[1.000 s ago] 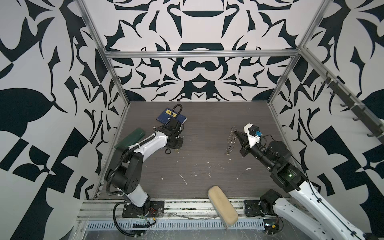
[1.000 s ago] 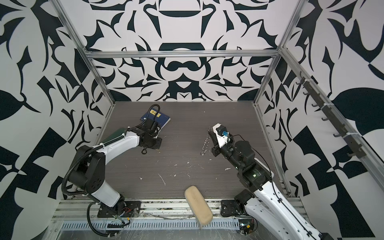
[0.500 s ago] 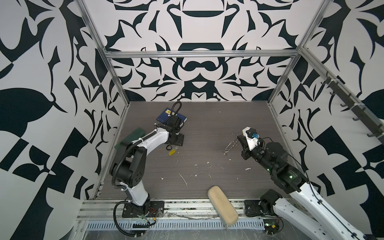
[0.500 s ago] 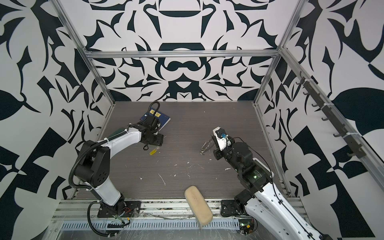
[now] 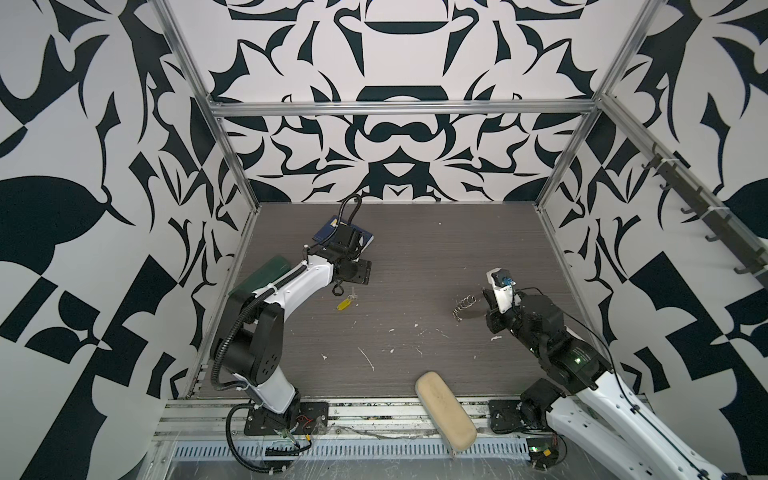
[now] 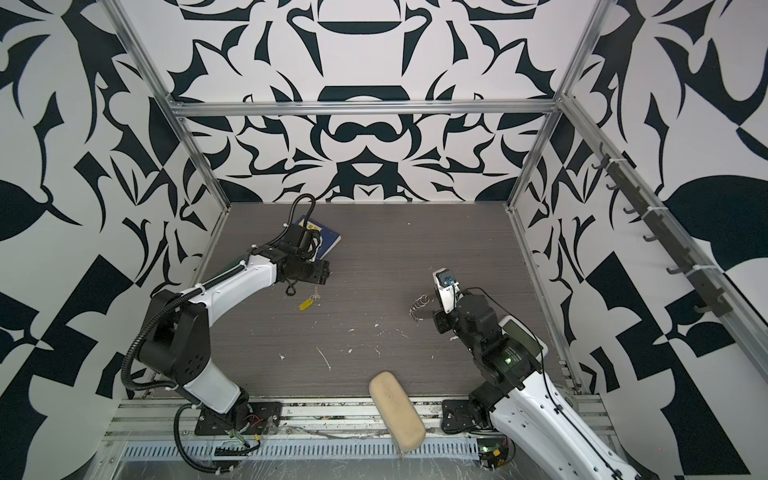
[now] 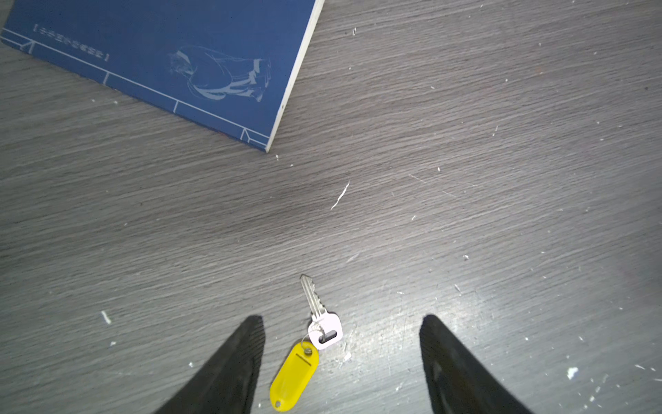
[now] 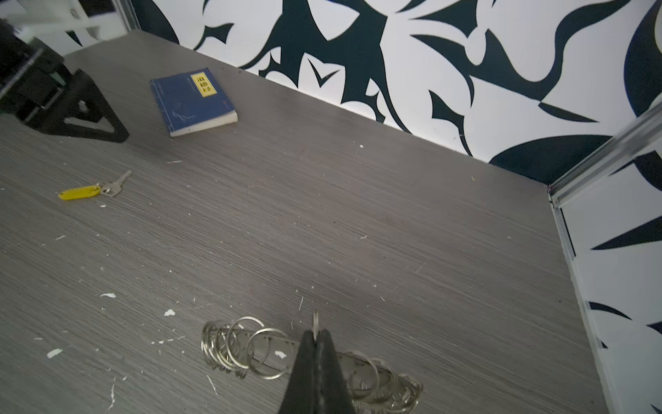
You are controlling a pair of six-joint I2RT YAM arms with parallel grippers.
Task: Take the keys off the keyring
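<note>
The yellow plastic tag with silver key (image 7: 294, 376) is laid on the grey wood-grain worktop (image 5: 415, 257) toward its left edge, under the widely spread left end effector (image 7: 342, 318). The grey metal disc fringed with wire rings (image 8: 265, 345) is pinched near the right edge by the right end effector (image 8: 316, 335).

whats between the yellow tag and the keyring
Only bare table with a few white scraps lies between the tag and the keyring; both top views and the right wrist view show it.
</note>
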